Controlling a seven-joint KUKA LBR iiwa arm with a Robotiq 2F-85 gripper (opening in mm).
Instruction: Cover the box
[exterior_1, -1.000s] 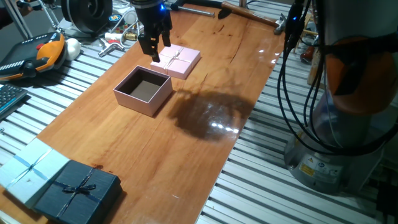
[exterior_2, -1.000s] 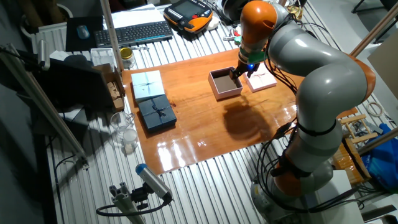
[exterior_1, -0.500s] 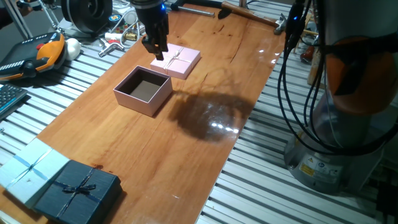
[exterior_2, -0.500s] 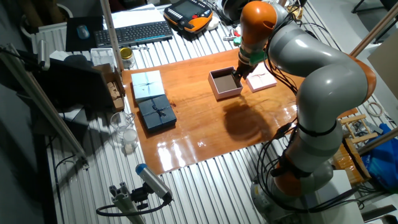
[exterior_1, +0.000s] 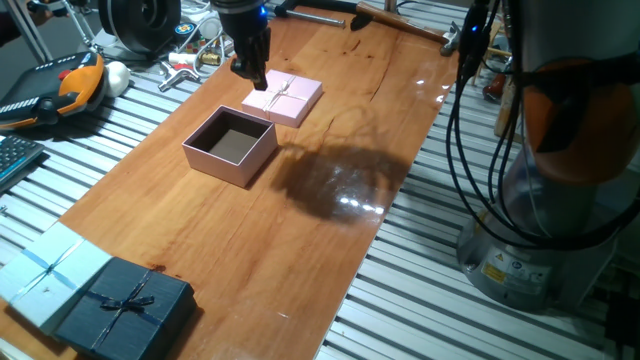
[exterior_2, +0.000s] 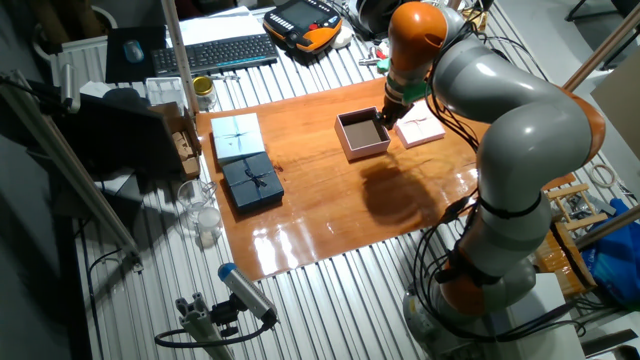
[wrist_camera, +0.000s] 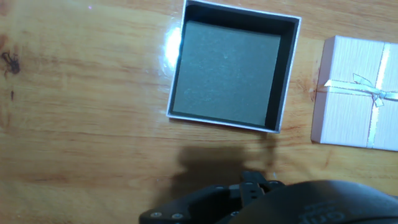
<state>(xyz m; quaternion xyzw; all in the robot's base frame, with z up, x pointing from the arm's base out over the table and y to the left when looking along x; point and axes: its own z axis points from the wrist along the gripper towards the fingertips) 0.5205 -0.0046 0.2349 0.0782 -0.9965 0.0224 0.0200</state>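
1. We see the box (exterior_1: 230, 144) sitting open on the wooden worktop (exterior_1: 300, 250), its dark inside fully exposed; in the hand view the box (wrist_camera: 233, 65) shows no cover at all.
2. Its pale-pink lid (exterior_1: 283, 97), tied with a thin ribbon, lies flat on the worktop just beside the box, toward the far edge, apart from it by a narrow strip of wood. The other fixed view shows the same pairing: box (exterior_2: 362, 134) and lid (exterior_2: 421, 128) side by side.
3. The gripper (exterior_1: 252, 78) hangs high over the near corner of the lid, between lid and box. Its fingers look drawn close together and we see nothing held between them, and they are clear of the lid. In the hand view only the dark underside of the gripper (wrist_camera: 249, 190) shows.
4. We judge the task barely begun: the lid is not lifted, the box is not covered.
5. What is left, as we read it: take hold of the lid, raise it, carry it across above the box, square it with the rim and lower it on.
6. Two other gift boxes, a dark navy box (exterior_1: 125, 305) and a light blue box (exterior_1: 45, 268), stand well apart at the near corner and play no part.
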